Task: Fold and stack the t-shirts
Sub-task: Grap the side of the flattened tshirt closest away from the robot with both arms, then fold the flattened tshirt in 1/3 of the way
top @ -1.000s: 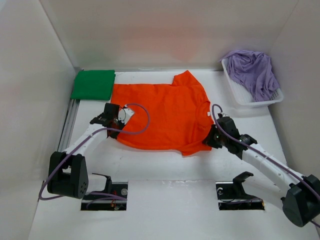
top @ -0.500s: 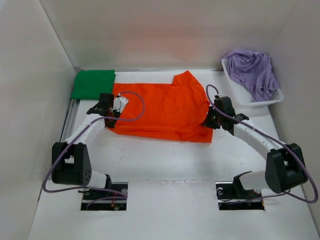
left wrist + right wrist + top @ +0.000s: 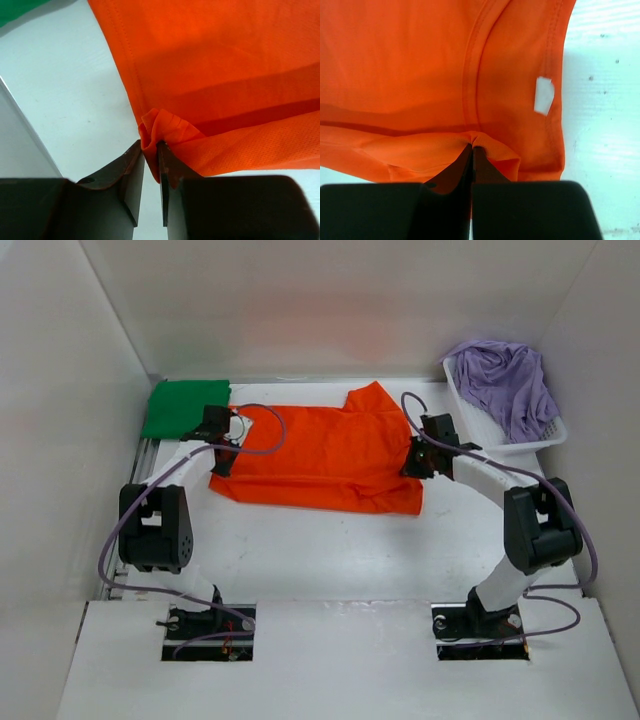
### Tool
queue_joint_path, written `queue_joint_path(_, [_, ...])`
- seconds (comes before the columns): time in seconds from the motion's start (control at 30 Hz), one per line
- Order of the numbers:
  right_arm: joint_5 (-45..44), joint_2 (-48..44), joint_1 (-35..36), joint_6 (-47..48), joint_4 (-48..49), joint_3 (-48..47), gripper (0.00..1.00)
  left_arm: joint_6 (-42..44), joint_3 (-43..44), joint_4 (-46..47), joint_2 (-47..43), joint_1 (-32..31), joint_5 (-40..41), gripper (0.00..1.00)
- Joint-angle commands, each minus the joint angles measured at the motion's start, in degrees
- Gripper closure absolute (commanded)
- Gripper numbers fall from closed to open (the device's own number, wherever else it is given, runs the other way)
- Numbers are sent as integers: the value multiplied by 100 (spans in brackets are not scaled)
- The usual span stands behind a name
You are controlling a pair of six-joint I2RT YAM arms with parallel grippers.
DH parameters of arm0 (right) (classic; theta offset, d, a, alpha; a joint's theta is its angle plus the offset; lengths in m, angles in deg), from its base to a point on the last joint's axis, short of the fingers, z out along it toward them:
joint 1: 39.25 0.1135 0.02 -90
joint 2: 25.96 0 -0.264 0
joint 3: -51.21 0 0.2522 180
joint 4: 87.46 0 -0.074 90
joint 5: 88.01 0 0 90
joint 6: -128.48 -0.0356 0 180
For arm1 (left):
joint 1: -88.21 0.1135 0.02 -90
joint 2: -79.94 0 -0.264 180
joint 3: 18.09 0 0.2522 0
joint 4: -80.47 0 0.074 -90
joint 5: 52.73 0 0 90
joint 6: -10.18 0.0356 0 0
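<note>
Orange t-shirt (image 3: 320, 455) lies across the middle of the bench (image 3: 330, 550) as a wide band, its near part doubled over; one sleeve sticks out toward the far wall.

Left tool (image 3: 150, 146): jaws all but closed, a bunched fold of the orange cloth between the tips at the shirt's left edge. Right tool (image 3: 472, 150): jaws closed tight on a pinch of orange cloth near the neckline (white label (image 3: 544, 95) just beside it).

Progress, judged:
- green t-shirt (image 3: 185, 408) folded into a flat rectangle at the far left corner, done.
- orange one mid-fold, not yet compact, not yet stacked on the green.
- lavender t-shirt (image 3: 505, 380) heaped loose in the white basket (image 3: 478, 430) at far right, untouched.

Roughly a third done.

Hard to make out: tool tips are hidden under the wrists in the top view; number of orange layers unclear; part of the hem is covered by the left arm; the basket hides how the lavender cloth lies.
</note>
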Motion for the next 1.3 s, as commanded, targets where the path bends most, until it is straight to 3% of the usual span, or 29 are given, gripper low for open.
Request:
queue_joint_path(0.0, [77, 224, -92, 133, 263, -438, 100, -159, 441, -12, 149, 163, 339, 83])
queue_joint_path(0.27, [165, 883, -233, 106, 219, -1053, 99, -413, 1917, -292, 870, 980, 121, 71])
queue_joint_path(0.4, [235, 1120, -338, -17, 219, -1326, 92, -440, 1726, -495, 845, 1174, -284, 60])
queue_joint_path(0.53, [270, 1261, -347, -34, 175, -1642, 73, -466, 1392, -461, 731, 1306, -363, 54])
queue_joint_path(0.6, [270, 1218, -382, -43, 149, -1739, 55, -484, 1234, -460, 608, 1332, -494, 53])
queue_joint_path(0.77, [-10, 499, -558, -166, 70, -1320, 39, -484, 733, -548, 519, 1175, -934, 47])
queue_joint_path(0.9, [-432, -179, -558, -386, -150, -406, 35, -624, 547, -425, 756, 1122, -979, 47])
queue_joint_path(1.03, [-459, -233, -383, -535, -107, 324, 31, -686, 539, -259, 915, 1122, -1014, 45])
queue_joint_path(1.27, [-442, -268, -259, -817, -9, 651, 31, -739, 512, -127, 1134, 1078, -1049, 52])
